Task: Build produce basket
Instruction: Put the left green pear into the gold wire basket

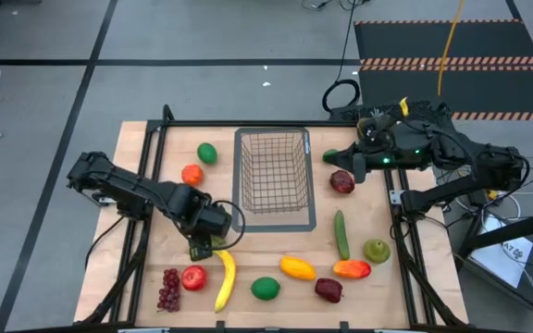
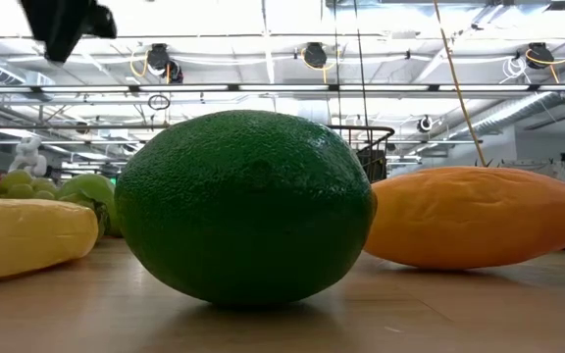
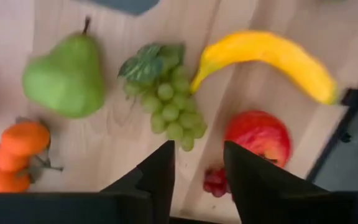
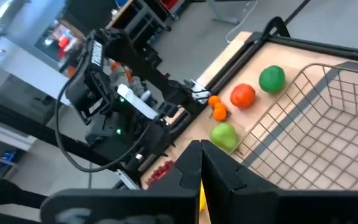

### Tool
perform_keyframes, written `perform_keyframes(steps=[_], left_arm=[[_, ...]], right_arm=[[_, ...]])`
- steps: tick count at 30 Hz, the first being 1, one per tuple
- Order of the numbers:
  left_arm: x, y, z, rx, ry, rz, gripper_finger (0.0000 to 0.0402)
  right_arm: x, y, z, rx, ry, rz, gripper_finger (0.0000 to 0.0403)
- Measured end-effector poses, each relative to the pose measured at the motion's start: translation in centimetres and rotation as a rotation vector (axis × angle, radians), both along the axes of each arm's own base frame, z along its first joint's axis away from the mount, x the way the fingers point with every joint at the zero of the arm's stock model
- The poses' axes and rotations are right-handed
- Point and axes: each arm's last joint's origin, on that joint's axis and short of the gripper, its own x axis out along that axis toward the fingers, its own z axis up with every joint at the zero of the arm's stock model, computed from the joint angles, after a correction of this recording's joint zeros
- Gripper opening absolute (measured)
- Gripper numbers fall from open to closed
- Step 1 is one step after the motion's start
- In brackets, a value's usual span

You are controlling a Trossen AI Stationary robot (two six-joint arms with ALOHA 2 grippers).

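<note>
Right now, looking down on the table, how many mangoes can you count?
2. One mango lies just right of the lime; a redder mango lies beside it, near the cucumber. Others may be hidden.

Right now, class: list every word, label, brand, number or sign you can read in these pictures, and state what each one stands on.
None can be read on the produce, the basket or the table.
White lettering on the left arm in the right wrist view: too blurred to read.
Dark marks on a white sheet beside the table: too small to read.
</note>
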Motion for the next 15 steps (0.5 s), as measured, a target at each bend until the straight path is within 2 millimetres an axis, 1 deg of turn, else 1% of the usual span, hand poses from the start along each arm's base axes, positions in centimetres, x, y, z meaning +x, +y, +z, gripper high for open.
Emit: perform_keyframes(steps=[2,4,9,12,15], left_arm=[[-0.2,0.0,-0.9,0.005,0.023,-0.002,0.0155],[-0.4,0.2,-1.8,0.034,0.04,-0.04,0.0171],[-1.2,0.8,-3.4,0.137,0.062,-0.249,0.023],[-1.7,1.7,-4.1,0.143,0.07,-0.347,0.0272],[-2.4,3.3,-4.6,0.144,0.072,-0.376,0.0309]], right_arm=[[0.5,0.1,-0.2,-0.004,0.013,0.006,0.0],[0.9,0.3,-0.5,-0.012,0.027,0.013,0.0],[1.4,0.3,-0.7,-0.011,0.04,0.015,0.0],[1.4,0.5,-0.7,-0.011,0.039,0.022,0.0],[1.3,0.8,-0.7,-0.013,0.038,0.04,0.0]])
